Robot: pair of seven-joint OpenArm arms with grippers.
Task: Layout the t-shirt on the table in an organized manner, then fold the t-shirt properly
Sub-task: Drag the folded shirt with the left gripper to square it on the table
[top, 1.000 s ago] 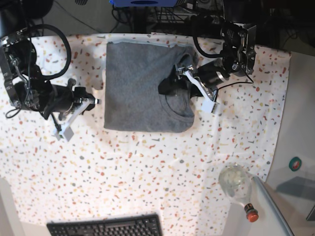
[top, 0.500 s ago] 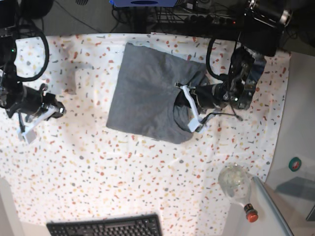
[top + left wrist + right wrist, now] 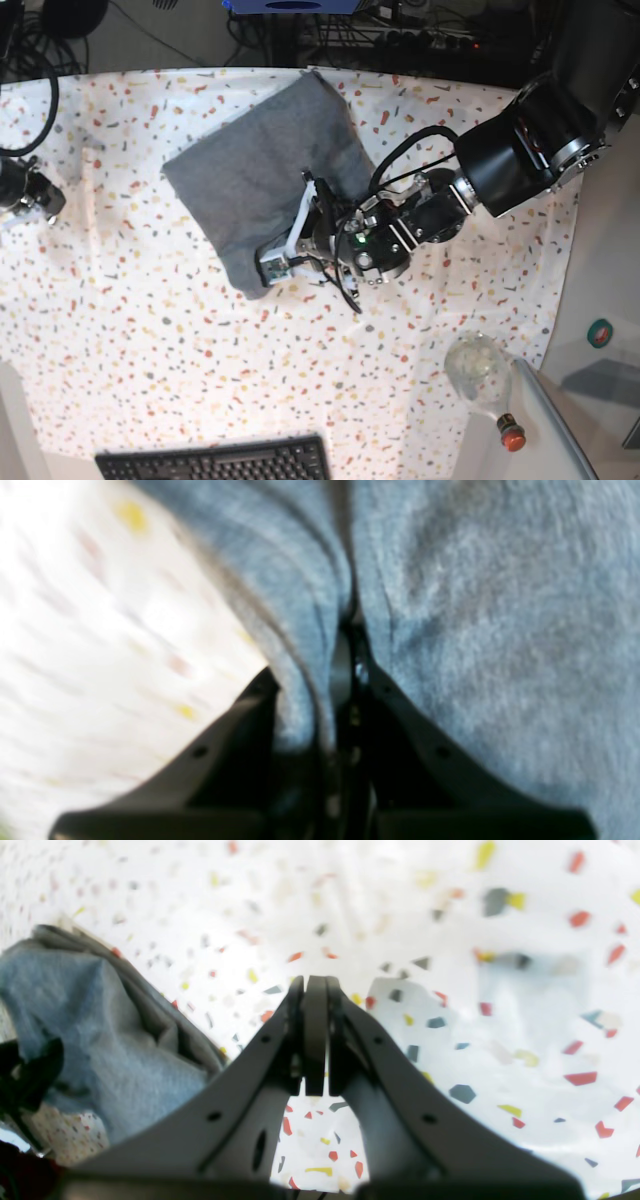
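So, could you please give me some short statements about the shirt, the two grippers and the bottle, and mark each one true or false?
1. The left gripper is shut on the t-shirt. True.
2. The right gripper holds cloth. False: it is shut on nothing, above the table.
3. The t-shirt hangs fully in the air. False: most of it lies on the table.
4. A glass bottle lies near the table's corner. True.

Bare table point(image 3: 150, 330) left of t-shirt point(image 3: 260, 170)
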